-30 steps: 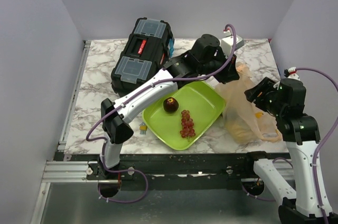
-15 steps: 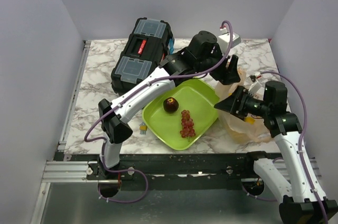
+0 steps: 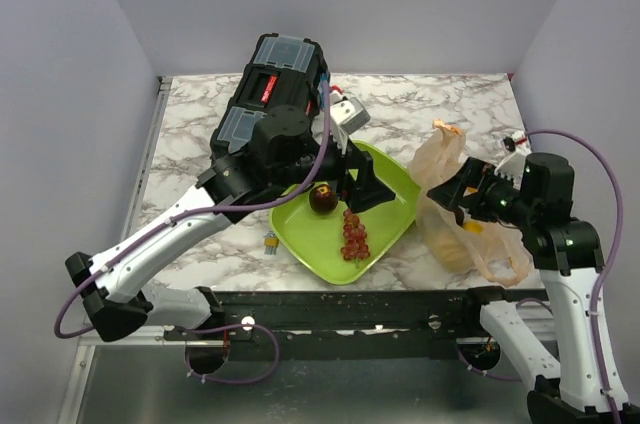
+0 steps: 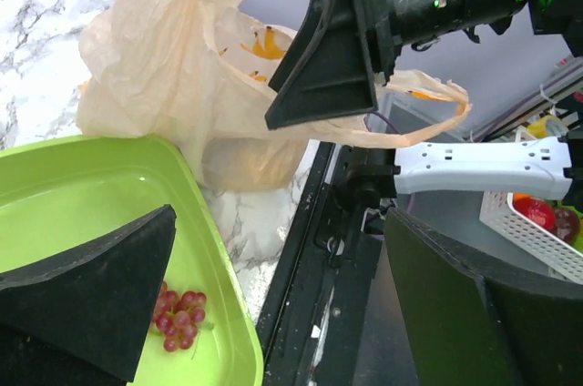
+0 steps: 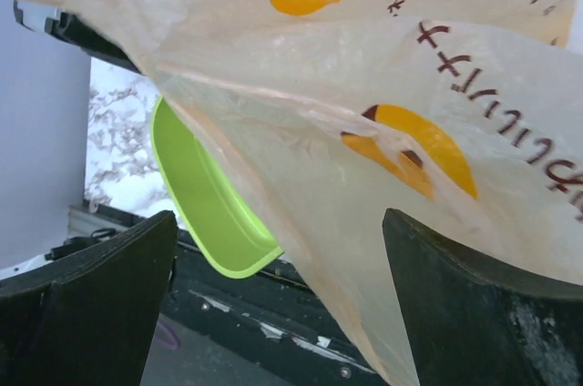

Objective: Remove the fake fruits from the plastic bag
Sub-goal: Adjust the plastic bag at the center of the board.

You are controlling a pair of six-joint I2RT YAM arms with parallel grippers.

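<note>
The peach plastic bag (image 3: 447,169) stands crumpled on the marble to the right of the green tray (image 3: 385,169). A maroon fruit (image 3: 322,198) and the red grape bunch (image 3: 354,236) lie in the tray. My left gripper (image 3: 360,184) hovers open and empty over the tray, beside the maroon fruit. The left wrist view shows the bag (image 4: 173,67), the grapes (image 4: 180,318) and the tray (image 4: 82,195), with the gripper (image 4: 278,222) open. My right gripper (image 3: 456,194) is open against the bag's left side. The bag film (image 5: 392,122) hangs between its fingers, unclamped.
A black toolbox (image 3: 270,104) sits at the back left, close behind my left arm. A small metal piece (image 3: 270,240) lies left of the tray. The table's front rail (image 4: 310,249) runs just beyond the tray edge (image 5: 205,218). A white basket (image 4: 537,222) of fruits sits off the table.
My left gripper let go, opened and swung left from the bag to above the tray. My right gripper moved in against the bag and opened wider. The bag's top now stands up.
</note>
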